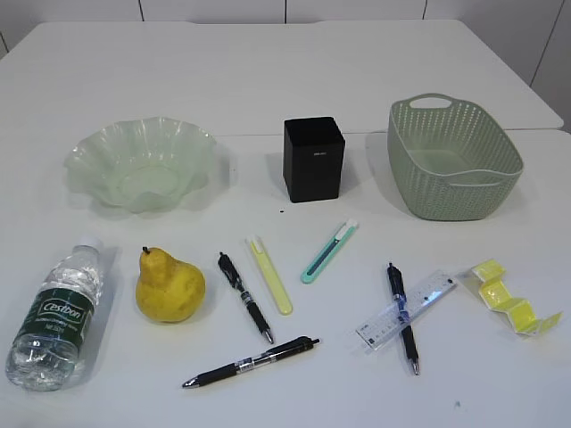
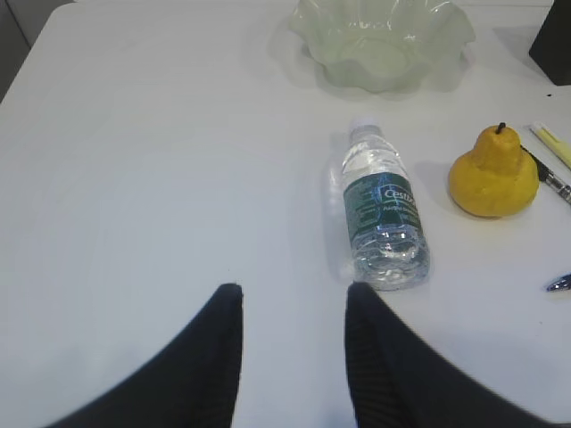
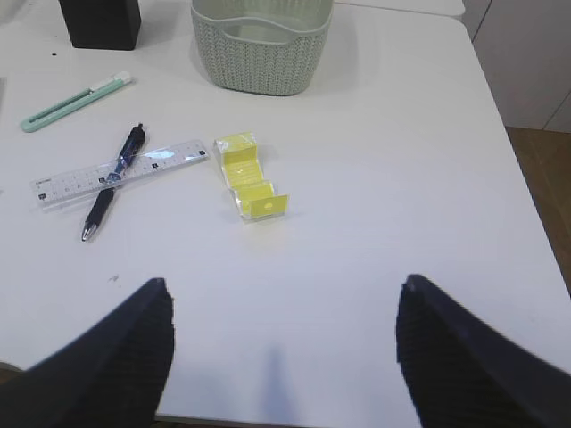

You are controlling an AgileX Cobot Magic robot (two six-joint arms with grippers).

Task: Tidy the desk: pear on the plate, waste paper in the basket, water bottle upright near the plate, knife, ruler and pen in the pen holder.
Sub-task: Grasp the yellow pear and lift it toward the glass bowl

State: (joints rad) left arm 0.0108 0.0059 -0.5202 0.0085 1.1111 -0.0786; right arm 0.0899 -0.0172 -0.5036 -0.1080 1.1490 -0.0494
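Note:
A yellow pear stands beside a water bottle lying on its side. The pale green plate is at the back left, the black pen holder in the middle, the green basket at the back right. A green knife, a clear ruler, three pens and yellow waste paper lie in front. My left gripper is open just short of the bottle's base. My right gripper is open, short of the paper.
A yellow-green stick lies between the pens and the knife. One pen lies across the ruler. The table's right edge is well to the right of the right gripper. Neither arm shows in the exterior view.

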